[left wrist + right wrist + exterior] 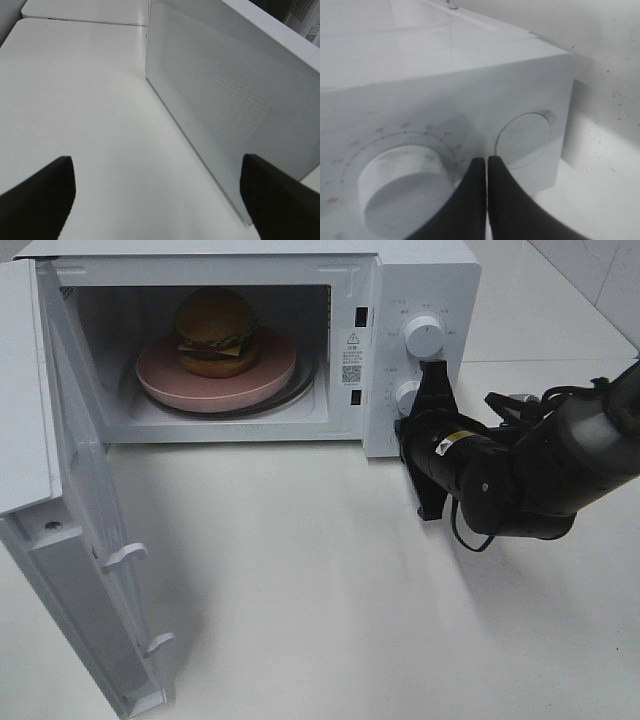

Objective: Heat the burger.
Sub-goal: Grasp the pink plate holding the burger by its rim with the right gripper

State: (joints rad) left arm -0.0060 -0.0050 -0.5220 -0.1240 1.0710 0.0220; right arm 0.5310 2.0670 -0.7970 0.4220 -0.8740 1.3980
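Burger (216,332) sat on pink plate (160,380) inside microwave (420,270), door (75,490) open, so no heating yet. Right gripper (486,160), pinched together & empty, was at the 2 knobs (424,335), prob. for the timer. Left gripper (156,159) gaped wide, facing the door, likely to shut it.

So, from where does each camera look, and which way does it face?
Exterior high: above the table, looks down into the open microwave at the burger; right arm shows.
Left wrist: well above the table, faces the open door; left gripper shows, open.
Right wrist: close to the control panel, faces a knob; right gripper shows, shut.
Shared: exterior high also shows that door and panel.
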